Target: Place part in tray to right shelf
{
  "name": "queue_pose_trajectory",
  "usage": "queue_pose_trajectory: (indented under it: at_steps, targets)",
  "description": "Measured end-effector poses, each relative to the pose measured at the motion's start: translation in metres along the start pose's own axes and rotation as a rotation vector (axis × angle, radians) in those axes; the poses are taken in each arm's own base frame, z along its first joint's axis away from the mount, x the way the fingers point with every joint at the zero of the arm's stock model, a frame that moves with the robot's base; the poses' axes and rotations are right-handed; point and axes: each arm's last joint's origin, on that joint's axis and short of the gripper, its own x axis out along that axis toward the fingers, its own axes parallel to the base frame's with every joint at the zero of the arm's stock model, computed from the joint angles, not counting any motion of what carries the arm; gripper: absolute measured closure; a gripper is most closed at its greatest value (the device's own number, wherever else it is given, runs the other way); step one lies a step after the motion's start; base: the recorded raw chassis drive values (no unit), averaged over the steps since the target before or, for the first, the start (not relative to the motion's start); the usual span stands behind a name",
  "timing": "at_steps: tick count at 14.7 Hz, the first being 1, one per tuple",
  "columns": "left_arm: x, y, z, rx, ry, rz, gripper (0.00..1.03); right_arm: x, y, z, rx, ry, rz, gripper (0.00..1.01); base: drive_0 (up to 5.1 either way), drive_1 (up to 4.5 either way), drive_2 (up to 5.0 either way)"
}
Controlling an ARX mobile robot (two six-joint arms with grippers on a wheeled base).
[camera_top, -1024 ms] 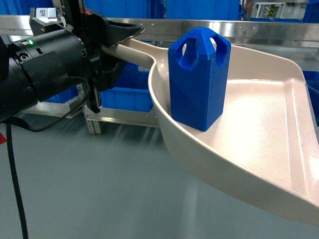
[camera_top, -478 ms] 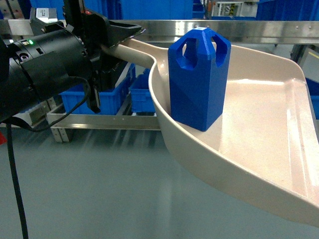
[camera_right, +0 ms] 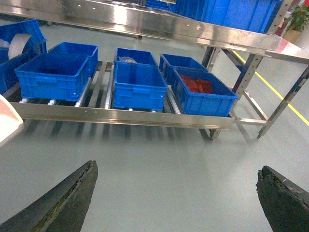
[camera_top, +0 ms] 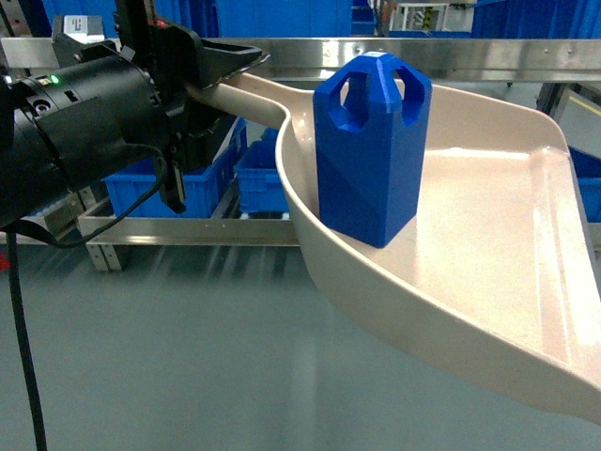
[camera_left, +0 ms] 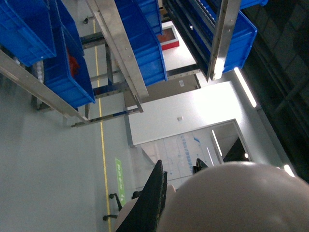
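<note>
The left gripper (camera_top: 221,70) is seen at the upper left of the head view, clamped on the handle of the tray (camera_top: 488,329). The part (camera_top: 371,150) stands upright inside the tray, against its curved rim at frame centre. No writing or brand can be read in any view. The right gripper (camera_right: 176,193) is shown only by the right wrist view, with its 2 dark fingers (camera_right: 58,205) spread wide apart along the bottom edge and nothing between them. Beyond it, the right shelf (camera_right: 120,116) is seen holding blue crates (camera_right: 137,84) on white rollers; 1 crate at centre right (camera_right: 203,89) contains red items. In the left wrist view only the pale tray underside fills the lower right.
</note>
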Motion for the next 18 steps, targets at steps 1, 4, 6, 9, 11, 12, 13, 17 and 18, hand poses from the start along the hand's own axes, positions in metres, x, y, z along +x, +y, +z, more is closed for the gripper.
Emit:
queue_pose_trajectory:
  at_steps: [1, 4, 6, 9, 11, 12, 13, 17, 18]
  targets:
    - [0.0003, -0.0002, -0.0008, 0.0, 0.004, -0.001, 0.9, 0.0, 0.0, 0.0, 0.0, 0.0, 0.0, 0.03, 0.0, 0.0, 0.0]
    - [0.0006, -0.0005, -0.0014, 0.0, 0.006, -0.002, 0.9, 0.0, 0.0, 0.0, 0.0, 0.0, 0.0, 0.03, 0.0, 0.0, 0.0]
    - [0.0005, -0.0005, -0.0012, 0.0, 0.005, -0.003, 0.9, 0.0, 0.0, 0.0001, 0.0, -0.002, 0.0, 0.03, 0.0, 0.0, 0.0]
    - [0.0006, -0.0005, -0.0014, 0.0, 0.006, -0.002, 0.9, 0.0, 0.0, 0.0002, 0.0, -0.002, 0.0, 0.03, 0.0, 0.0, 0.0]
    - [0.0005, -0.0005, -0.0012, -0.001, 0.005, -0.002, 0.9, 0.0, 0.0, 0.0, 0.0, 0.0, 0.0, 0.03, 0.0, 0.0, 0.0]
    - [0.0005, -0.0005, -0.0012, -0.001, 0.006, -0.002, 0.9, 0.0, 0.0, 0.0, 0.0, 0.0, 0.0, 0.03, 0.0, 0.0, 0.0]
    - [0.0006, -0.0005, -0.0014, -0.001, 0.006, -0.002, 0.9, 0.0, 0.0, 0.0001, 0.0, -0.001, 0.0, 0.03, 0.0, 0.0, 0.0]
    - [0.0006, -0.0005, -0.0014, -0.001, 0.006, -0.002, 0.9, 0.0, 0.0, -0.0001, 0.0, 0.0, 0.0, 0.03, 0.0, 0.0, 0.0]
    - [0.0006, -0.0005, -0.0014, -0.001, 0.006, -0.002, 0.9, 0.0, 0.0, 0.0001, 0.0, -0.001, 0.0, 0.03, 0.0, 0.0, 0.0]
